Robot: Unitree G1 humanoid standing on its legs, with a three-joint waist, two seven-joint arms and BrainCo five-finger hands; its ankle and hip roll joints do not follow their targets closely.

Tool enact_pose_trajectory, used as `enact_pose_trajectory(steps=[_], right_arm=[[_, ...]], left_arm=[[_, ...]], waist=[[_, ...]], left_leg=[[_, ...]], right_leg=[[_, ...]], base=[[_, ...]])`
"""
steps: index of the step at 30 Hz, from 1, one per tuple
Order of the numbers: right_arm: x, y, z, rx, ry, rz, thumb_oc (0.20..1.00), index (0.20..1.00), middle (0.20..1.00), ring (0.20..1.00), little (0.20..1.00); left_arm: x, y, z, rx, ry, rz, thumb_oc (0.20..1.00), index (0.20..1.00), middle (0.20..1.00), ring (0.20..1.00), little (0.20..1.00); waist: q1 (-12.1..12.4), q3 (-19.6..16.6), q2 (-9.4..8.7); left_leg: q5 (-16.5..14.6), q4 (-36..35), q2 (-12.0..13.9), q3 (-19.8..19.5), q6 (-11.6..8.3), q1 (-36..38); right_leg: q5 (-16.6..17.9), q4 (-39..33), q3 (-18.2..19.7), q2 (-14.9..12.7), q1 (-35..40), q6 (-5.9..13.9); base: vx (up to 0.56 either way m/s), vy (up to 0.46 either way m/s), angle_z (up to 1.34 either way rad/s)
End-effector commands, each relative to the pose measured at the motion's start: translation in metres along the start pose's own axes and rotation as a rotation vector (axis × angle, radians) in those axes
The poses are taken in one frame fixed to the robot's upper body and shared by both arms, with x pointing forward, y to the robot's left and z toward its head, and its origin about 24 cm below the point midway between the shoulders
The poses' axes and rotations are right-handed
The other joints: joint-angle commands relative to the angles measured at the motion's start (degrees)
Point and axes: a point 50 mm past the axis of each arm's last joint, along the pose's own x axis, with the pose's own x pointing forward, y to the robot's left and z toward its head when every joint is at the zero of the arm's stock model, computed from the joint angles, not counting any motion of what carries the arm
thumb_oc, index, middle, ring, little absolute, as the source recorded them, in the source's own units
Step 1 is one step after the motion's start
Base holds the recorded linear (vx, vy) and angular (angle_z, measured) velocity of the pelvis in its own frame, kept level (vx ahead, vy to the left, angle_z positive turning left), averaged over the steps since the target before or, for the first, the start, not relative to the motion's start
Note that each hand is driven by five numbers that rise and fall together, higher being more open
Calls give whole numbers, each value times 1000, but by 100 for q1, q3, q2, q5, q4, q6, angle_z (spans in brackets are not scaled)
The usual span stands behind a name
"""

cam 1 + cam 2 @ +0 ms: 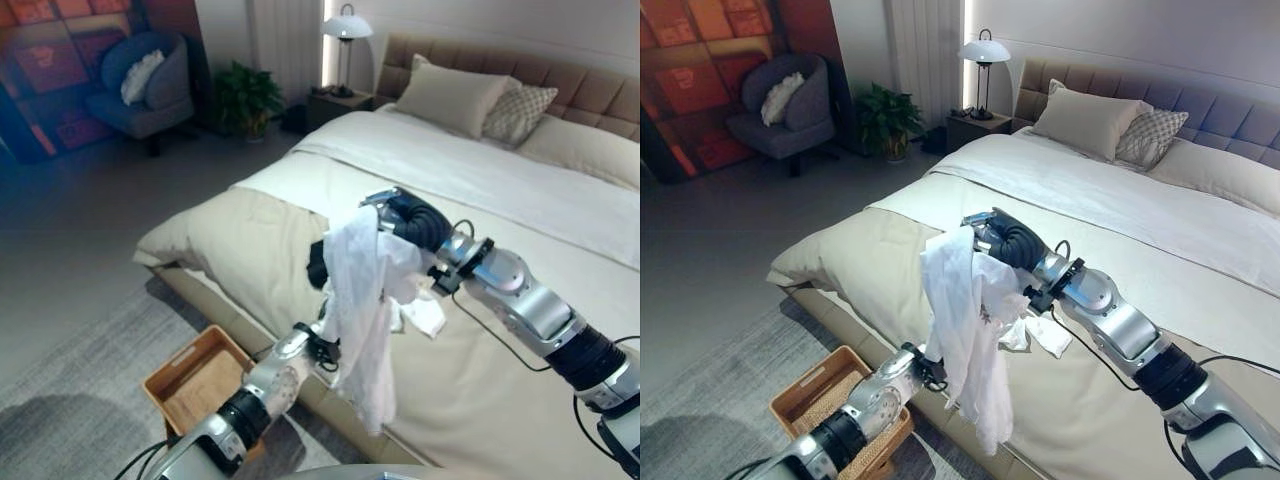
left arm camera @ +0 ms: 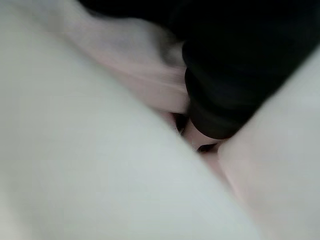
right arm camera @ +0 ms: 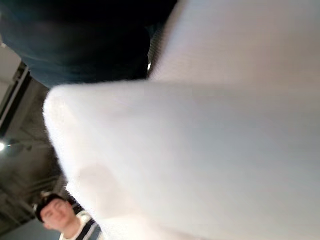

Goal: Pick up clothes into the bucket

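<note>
White garment (image 1: 970,320) draped over right hand (image 1: 1002,238), grip hidden under cloth; left hand (image 1: 925,366) buried in lower folds, grip unreadable. Hangs above bed's (image 1: 1120,400) near edge. Transfer step underway. Next: carry to wicker basket (image 1: 805,395) on floor beside bed, release.

Beige bed (image 1: 520,190), 3 pillows (image 1: 455,95), lit lamp (image 1: 347,28), armchair (image 1: 145,85), plant (image 1: 245,100).
</note>
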Motion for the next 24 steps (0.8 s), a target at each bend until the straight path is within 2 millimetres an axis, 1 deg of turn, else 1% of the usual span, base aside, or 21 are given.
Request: enact_pose_trajectory(steps=[1, 2, 3, 4, 5, 7, 8, 9, 10, 11, 12, 13, 14, 15, 19, 20, 21, 22, 24], right_arm=[[4, -18, 37, -47, -204, -98, 200, 200, 200, 200, 200], [-3, -21, 33, -58, -183, -130, 200, 200, 200, 200, 200], [-4, -21, 33, -57, -183, -131, 200, 200, 200, 200, 200], [-11, -26, 30, -80, -164, -165, 200, 200, 200, 200, 200], [-11, -26, 30, -80, -164, -166, 200, 200, 200, 200, 200], [-20, -32, 23, -106, -126, -215, 200, 200, 200, 200, 200], [-25, -35, 17, -95, -107, -246, 401, 401, 401, 401, 401], [-29, -36, 14, -92, -95, -268, 592, 592, 592, 592, 592], [-33, -37, 11, -101, -81, -286, 1000, 1000, 1000, 1000, 1000], [-36, -38, 7, -99, -68, -307, 1000, 1000, 1000, 1000, 1000], [-36, -38, 7, -98, -68, -307, 1000, 1000, 1000, 1000, 1000], [-40, -37, -4, -60, -45, -345, 1000, 1000, 1000, 1000, 1000], [-40, -37, -4, -59, -45, -345, 1000, 1000, 1000, 1000, 1000], [-41, -36, -9, -43, -37, -361, 1000, 1000, 1000, 1000, 1000], [-46, -34, -22, 1, -5, -405, 1000, 1000, 1000, 1000, 1000], [-47, -33, -32, 21, 25, -433, 1000, 1000, 1000, 1000, 1000], [-48, -32, -36, 28, 40, -441, 1000, 1000, 1000, 1000, 1000], [-47, -32, -37, 28, 40, -440, 1000, 1000, 1000, 1000, 1000], [-49, -30, -43, 43, 63, -454, 1000, 1000, 1000, 1000, 1000]], left_arm=[[6, -5, 31, 77, -157, -6, 200, 200, 200, 200, 200], [-1, 0, 43, 176, -191, 13, 200, 200, 200, 200, 200], [-1, 0, 43, 176, -190, 14, 200, 200, 200, 200, 200], [-11, 4, 59, 296, -237, 36, 200, 200, 200, 200, 200], [-11, 4, 59, 297, -236, 36, 200, 200, 200, 200, 200], [-23, 13, 69, 394, -265, 93, 200, 200, 200, 200, 200], [-30, 18, 77, 446, -296, 132, 200, 200, 200, 200, 200], [-35, 21, 81, 461, -319, 162, 200, 200, 200, 200, 200], [-41, 24, 87, 479, -351, 192, 200, 200, 200, 200, 200], [-46, 26, 90, 490, -373, 216, 200, 200, 200, 200, 200], [-46, 26, 90, 491, -373, 216, 200, 200, 200, 200, 200], [-58, 32, 95, 511, -413, 274, 200, 200, 200, 200, 200], [-59, 33, 95, 512, -413, 275, 200, 200, 200, 200, 200], [-63, 34, 98, 517, -431, 295, 200, 200, 200, 200, 200], [-79, 48, 101, 530, -450, 391, 200, 200, 200, 200, 200], [-83, 53, 104, 525, -466, 431, 200, 200, 200, 200, 200], [-86, 56, 106, 522, -479, 453, 200, 200, 200, 200, 200], [-87, 56, 106, 522, -479, 454, 200, 200, 200, 200, 200], [-92, 60, 110, 514, -511, 492, 200, 200, 200, 200, 200]], waist=[[163, -53, -256], [184, -38, -251], [185, -40, -254], [224, -23, -247], [225, -24, -251], [268, -10, -243], [287, -2, -245], [304, 5, -244], [325, 8, -249], [339, 14, -246], [337, 11, -248], [377, 11, -250], [374, 9, -252], [387, 6, -249], [430, 1, -229], [451, 4, -221], [466, 2, -217], [460, 2, -218], [485, 4, -217]], left_leg=[[-357, 509, -68, -383, 49, -81], [-355, 512, -68, -387, 51, -89], [-355, 512, -69, -388, 51, -88], [-359, 517, -72, -396, 57, -94], [-360, 518, -72, -396, 57, -93], [-362, 521, -77, -419, 60, -94], [-364, 520, -79, -424, 60, -95], [-364, 518, -77, -426, 62, -94], [-367, 518, -79, -433, 63, -90], [-367, 517, -78, -438, 65, -89], [-367, 517, -78, -439, 65, -88], [-373, 502, -82, -444, 67, -71], [-372, 500, -82, -445, 67, -70], [-375, 496, -82, -447, 69, -65], [-374, 474, -93, -464, 76, -56], [-372, 465, -101, -481, 80, -52], [-369, 459, -100, -491, 80, -55], [-369, 459, -100, -493, 80, -55], [-366, 451, -95, -508, 79, -58]], right_leg=[[217, 488, -40, -277, -151, 263], [219, 492, -54, -280, -148, 263], [219, 492, -54, -280, -147, 263], [215, 493, -71, -283, -139, 268], [214, 493, -72, -283, -137, 268], [211, 494, -91, -286, -131, 273], [208, 488, -93, -285, -125, 276], [205, 485, -92, -286, -121, 277], [198, 483, -94, -286, -115, 277], [192, 483, -98, -287, -111, 278], [191, 483, -99, -288, -110, 278], [184, 466, -103, -286, -90, 282], [184, 465, -103, -287, -88, 282], [182, 463, -105, -289, -85, 282], [169, 456, -126, -290, -72, 284], [165, 456, -138, -290, -59, 281], [160, 455, -152, -293, -54, 280], [159, 455, -154, -294, -53, 280], [157, 455, -171, -298, -54, 280]], base=[[0, 0, 0], [0, 0, 0], [0, 0, 0], [0, 0, 0], [0, 0, 0], [0, 0, 0], [0, 0, 0], [0, 0, 0], [0, 0, 0], [0, 0, 0], [0, 0, 0], [0, 0, 0], [0, 0, 0], [0, 0, 0], [0, 0, 0], [3, 8, 3], [0, 5, 4], [1, 2, 5], [3, 2, 6]])
